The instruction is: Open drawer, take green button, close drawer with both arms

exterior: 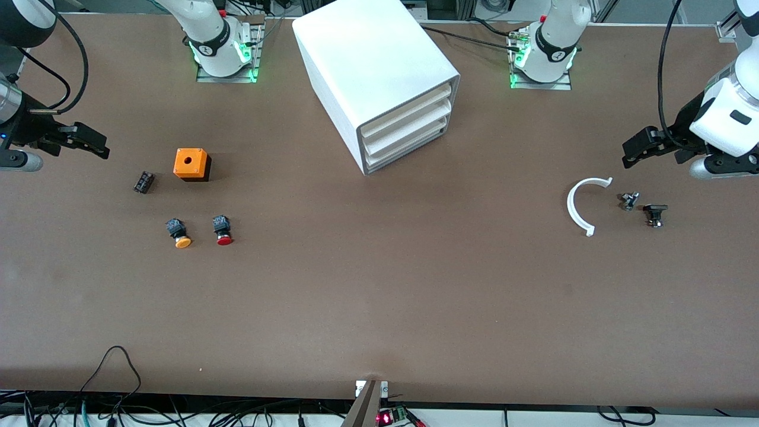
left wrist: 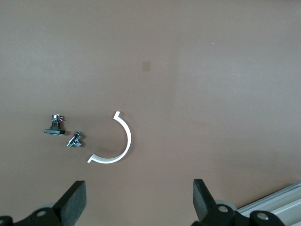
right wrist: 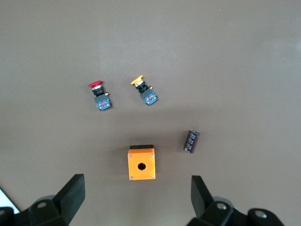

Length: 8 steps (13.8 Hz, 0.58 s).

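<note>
The bench (exterior: pixel 379 296) is carrying a white cabinet (exterior: pixel 379 77) between the 2 arm bases, standing at an angle so that its 3 stacked drawer fronts are facing toward the front camera and partly toward the left arm's end of the bench. The drawer (exterior: pixel 409 149), the lowest of the 3, is sitting fully shut, and the green-capped button is not showing anywhere, so it is presumably lying inside. The left claw (exterior: pixel 637 148) is hanging open and empty over the left arm's end of the bench, above a white curved clip (exterior: pixel 578 204) and 2 small dark fittings (exterior: pixel 643 207). The right claw (exterior: pixel 89 142) is hanging open and empty over the right arm's end, with the orange box (exterior: pixel 191 163), a dark cylinder (exterior: pixel 143 181), the orange-capped button (exterior: pixel 178 232) and the red-capped button (exterior: pixel 222 230) lying nearby. Both claws are sitting well apart from the cabinet, roughly level with its drawer fronts. Judgement: because the fronts are turning toward the left arm's end, the left claw is looking better placed to reach the sloped lip, approaching along the drawer's pull axis. The right claw is facing the cabinet's blank side wall, better suited to bracing.
</note>
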Each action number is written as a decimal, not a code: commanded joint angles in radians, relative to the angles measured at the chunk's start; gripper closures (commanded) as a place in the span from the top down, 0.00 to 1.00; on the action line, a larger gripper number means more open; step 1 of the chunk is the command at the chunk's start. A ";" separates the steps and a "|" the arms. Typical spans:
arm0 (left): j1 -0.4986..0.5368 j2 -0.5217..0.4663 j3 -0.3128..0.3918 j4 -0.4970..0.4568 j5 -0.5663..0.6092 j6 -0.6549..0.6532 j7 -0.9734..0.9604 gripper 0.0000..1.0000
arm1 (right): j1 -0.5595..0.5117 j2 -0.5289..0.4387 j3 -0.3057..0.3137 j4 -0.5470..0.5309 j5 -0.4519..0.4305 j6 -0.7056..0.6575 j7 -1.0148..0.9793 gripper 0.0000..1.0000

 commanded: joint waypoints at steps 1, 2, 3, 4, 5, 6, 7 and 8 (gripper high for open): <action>0.007 -0.003 -0.002 0.013 -0.022 -0.008 0.030 1.00 | -0.003 -0.024 0.005 -0.026 0.001 0.016 0.002 1.00; 0.007 0.000 0.000 0.021 -0.024 -0.008 0.028 1.00 | -0.001 -0.024 0.005 -0.026 0.001 0.013 0.002 1.00; 0.006 0.000 0.001 0.021 -0.029 -0.006 0.028 1.00 | -0.003 -0.026 0.005 -0.026 0.001 0.013 0.003 1.00; 0.006 0.000 0.000 0.019 -0.029 -0.009 0.025 1.00 | -0.003 -0.026 0.005 -0.026 0.001 0.012 0.003 1.00; 0.006 0.000 0.000 0.021 -0.029 -0.011 0.025 1.00 | -0.003 -0.026 0.005 -0.026 0.001 0.007 0.003 1.00; 0.007 0.000 0.000 0.021 -0.030 -0.009 0.025 1.00 | -0.003 -0.026 0.005 -0.026 0.001 0.007 0.002 1.00; 0.006 0.000 0.000 0.021 -0.029 -0.011 0.025 1.00 | -0.003 -0.026 0.005 -0.026 0.001 0.006 0.002 1.00; 0.006 0.000 -0.002 0.021 -0.029 -0.011 0.027 1.00 | -0.003 -0.026 0.005 -0.026 0.001 0.004 0.003 1.00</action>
